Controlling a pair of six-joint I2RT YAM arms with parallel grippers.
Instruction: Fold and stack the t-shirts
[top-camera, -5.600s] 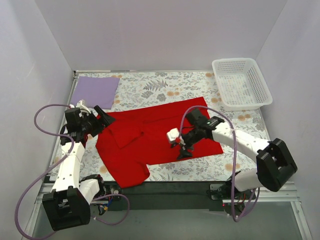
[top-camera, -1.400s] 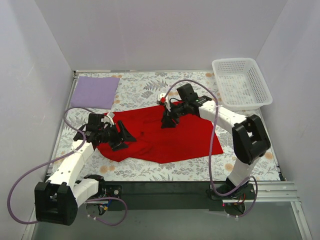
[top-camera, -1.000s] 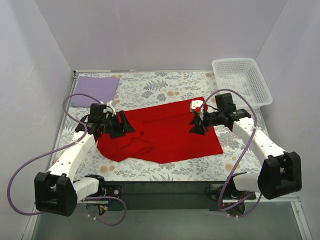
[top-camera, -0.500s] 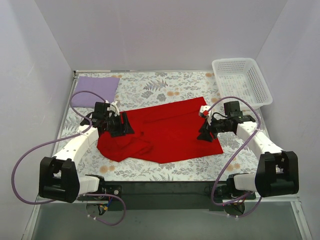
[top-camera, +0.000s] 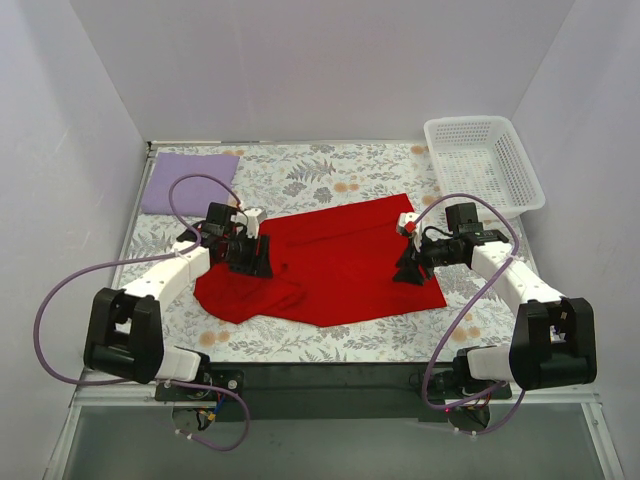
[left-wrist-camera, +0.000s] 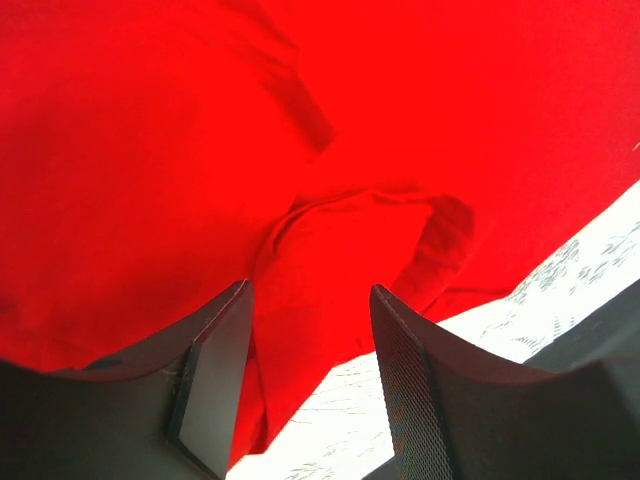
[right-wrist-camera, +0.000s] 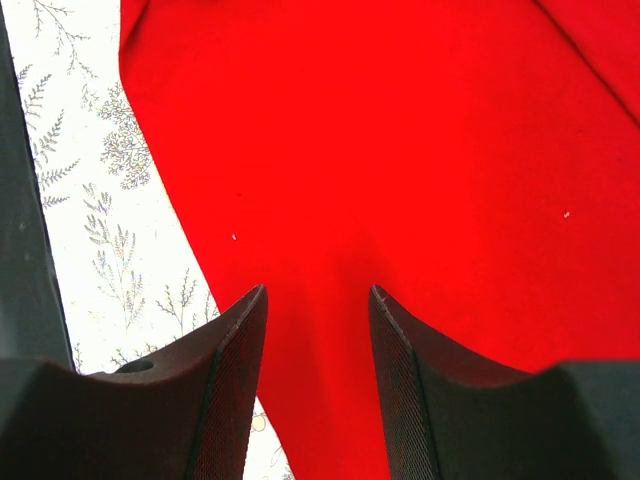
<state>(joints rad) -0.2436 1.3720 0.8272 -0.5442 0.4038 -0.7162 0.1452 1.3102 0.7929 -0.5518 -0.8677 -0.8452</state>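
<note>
The red t-shirt lies spread across the middle of the table, its length running from 8 o'clock up toward 2 o'clock. Its right half is flat and smooth, ending in a sharp corner at 4 o'clock. Its left end is rumpled, with a soft puckered fold bunched near the 8 o'clock edge. The pale lavender t-shirt lies well apart in the 10 o'clock corner, folded into a flat, neat rectangle.

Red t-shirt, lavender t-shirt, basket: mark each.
red t-shirt (top-camera: 335, 265), top external view, middle of the cloth
lavender t-shirt (top-camera: 190, 183), top external view, centre of the folded rectangle
basket (top-camera: 468, 120), top external view, far rim
</note>
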